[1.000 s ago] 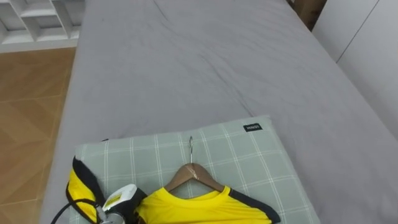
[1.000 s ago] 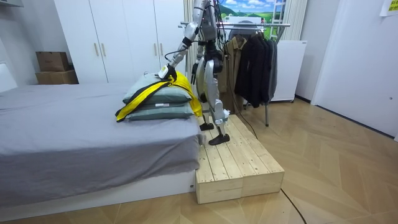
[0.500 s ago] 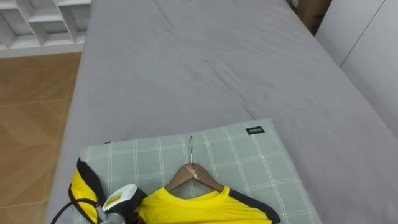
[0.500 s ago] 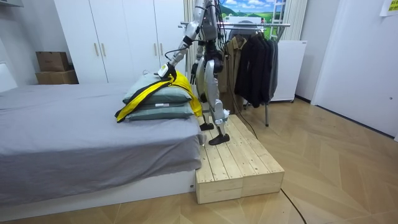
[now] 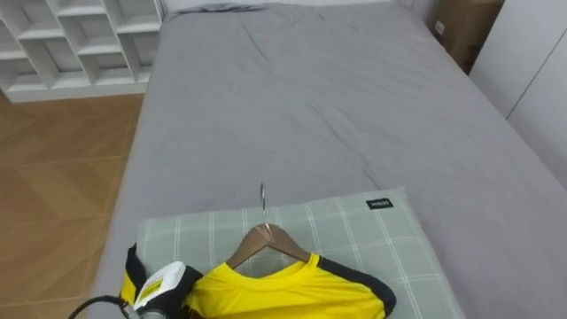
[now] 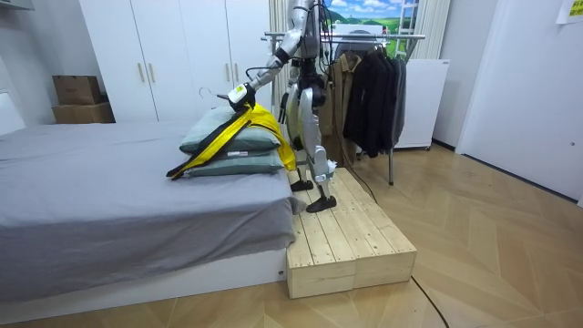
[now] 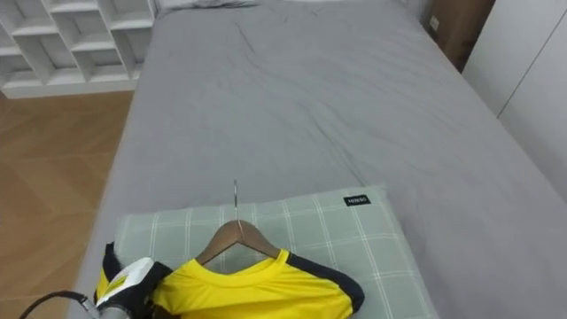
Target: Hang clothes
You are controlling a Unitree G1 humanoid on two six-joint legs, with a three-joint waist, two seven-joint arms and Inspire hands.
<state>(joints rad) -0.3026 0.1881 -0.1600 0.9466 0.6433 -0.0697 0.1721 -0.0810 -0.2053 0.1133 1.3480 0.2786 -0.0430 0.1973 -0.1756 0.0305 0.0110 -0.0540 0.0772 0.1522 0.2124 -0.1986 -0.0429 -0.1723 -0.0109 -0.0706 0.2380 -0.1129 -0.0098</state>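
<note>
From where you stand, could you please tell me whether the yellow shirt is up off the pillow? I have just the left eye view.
Observer: Partly. In the room view the top of the yellow shirt is raised at the left hand, above the pillows, while one end trails down across them.
Operator: Thank you. Where is the rack to hang it on, please?
Observer: The clothes rack, with dark garments on it, stands behind the robot, on the side away from the bed.
</note>
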